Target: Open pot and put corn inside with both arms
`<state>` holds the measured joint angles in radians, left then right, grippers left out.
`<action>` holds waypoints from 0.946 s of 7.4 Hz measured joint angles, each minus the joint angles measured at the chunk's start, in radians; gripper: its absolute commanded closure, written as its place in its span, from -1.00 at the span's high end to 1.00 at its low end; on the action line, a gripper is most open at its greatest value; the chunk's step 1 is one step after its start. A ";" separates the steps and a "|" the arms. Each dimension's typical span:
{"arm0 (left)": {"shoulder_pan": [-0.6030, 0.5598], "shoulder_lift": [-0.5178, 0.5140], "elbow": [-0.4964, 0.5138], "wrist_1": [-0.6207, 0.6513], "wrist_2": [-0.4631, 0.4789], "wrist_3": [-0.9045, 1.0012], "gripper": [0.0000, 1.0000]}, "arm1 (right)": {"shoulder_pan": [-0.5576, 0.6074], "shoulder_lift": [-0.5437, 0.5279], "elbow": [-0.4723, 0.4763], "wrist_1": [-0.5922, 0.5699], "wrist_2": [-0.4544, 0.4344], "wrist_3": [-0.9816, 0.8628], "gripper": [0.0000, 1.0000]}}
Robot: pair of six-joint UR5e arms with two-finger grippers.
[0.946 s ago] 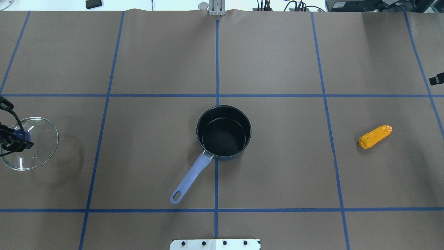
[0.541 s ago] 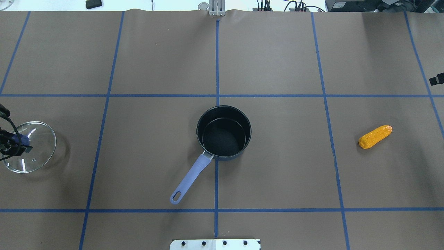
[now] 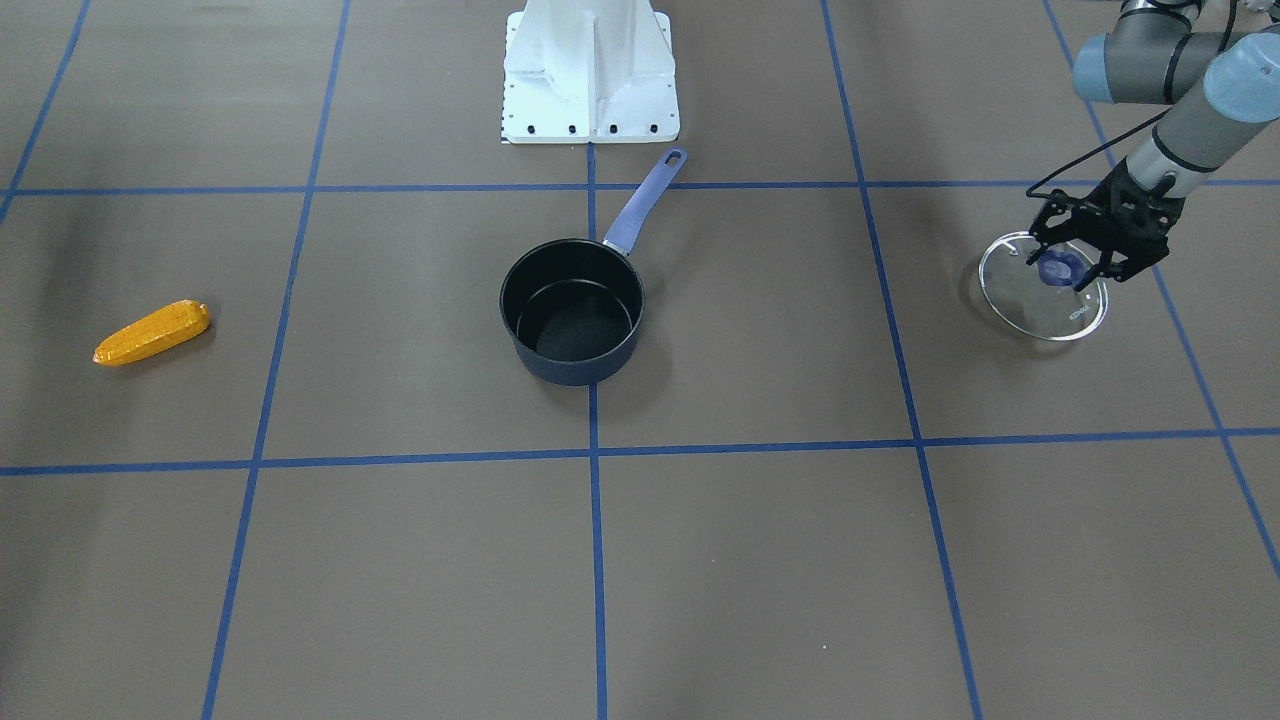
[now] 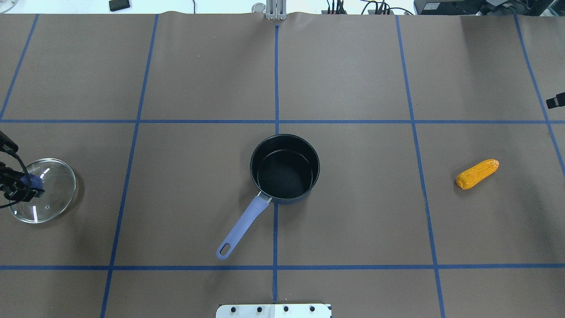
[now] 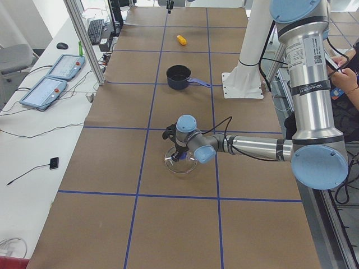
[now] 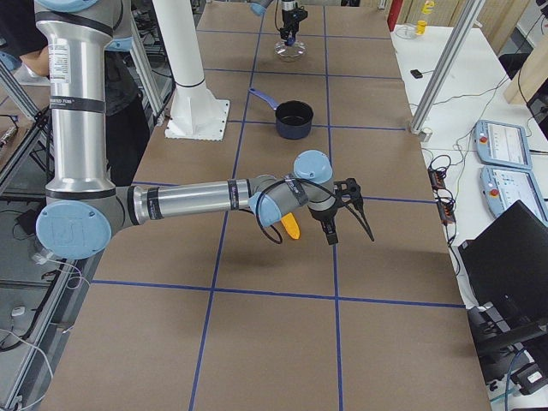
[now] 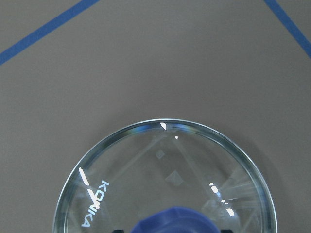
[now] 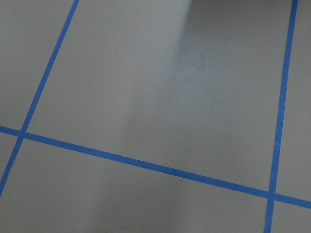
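Note:
The dark pot [image 4: 253, 164] stands open at the table's middle, empty, its lilac handle [image 4: 242, 225] pointing toward the robot; it also shows in the front view [image 3: 572, 370]. The orange-yellow corn [image 4: 477, 173] lies on the table far to the right, and in the front view [image 3: 152, 332] at the left. My left gripper [image 4: 32, 182] is part open around the blue knob of the glass lid [image 4: 55, 194], low over or on the table at the far left [image 3: 1040, 312]. My right gripper [image 6: 349, 229] hovers just beyond the corn; it is open.
The white pedestal base [image 3: 590, 70] stands behind the pot on the robot's side. Blue tape lines grid the brown table cover. A post [image 4: 276, 9] stands at the far edge's middle. Only a black tip of the right gripper [image 4: 555, 100] enters the overhead view.
The left gripper has lowered the glass lid toward the table at the far left. Pot, corn and right arm have not moved.

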<state>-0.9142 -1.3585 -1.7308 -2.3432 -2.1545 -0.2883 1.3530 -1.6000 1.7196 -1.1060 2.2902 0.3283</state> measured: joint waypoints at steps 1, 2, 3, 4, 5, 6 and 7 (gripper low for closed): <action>0.001 -0.002 0.001 -0.004 0.000 0.001 0.96 | 0.000 0.000 0.000 0.000 0.000 0.000 1.00; 0.001 -0.004 -0.002 -0.007 -0.003 -0.001 0.96 | 0.000 0.000 0.000 0.000 0.000 0.000 1.00; -0.009 -0.009 -0.006 0.003 -0.027 -0.001 0.96 | 0.000 0.000 0.000 0.000 0.000 0.000 1.00; -0.053 -0.021 -0.012 0.040 -0.068 0.000 0.96 | 0.000 0.000 0.000 0.000 0.000 0.000 1.00; -0.121 -0.038 -0.020 0.099 -0.096 0.003 0.96 | 0.000 0.000 0.000 0.000 0.000 0.000 1.00; -0.187 -0.051 -0.028 0.167 -0.109 0.017 0.96 | 0.000 0.000 0.000 0.000 0.000 0.001 1.00; -0.249 -0.064 -0.031 0.243 -0.114 0.063 0.96 | 0.000 0.000 0.000 0.000 0.000 0.001 1.00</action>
<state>-1.1635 -1.4223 -1.7621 -2.1007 -2.2683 -0.2249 1.3530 -1.6000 1.7196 -1.1060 2.2902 0.3289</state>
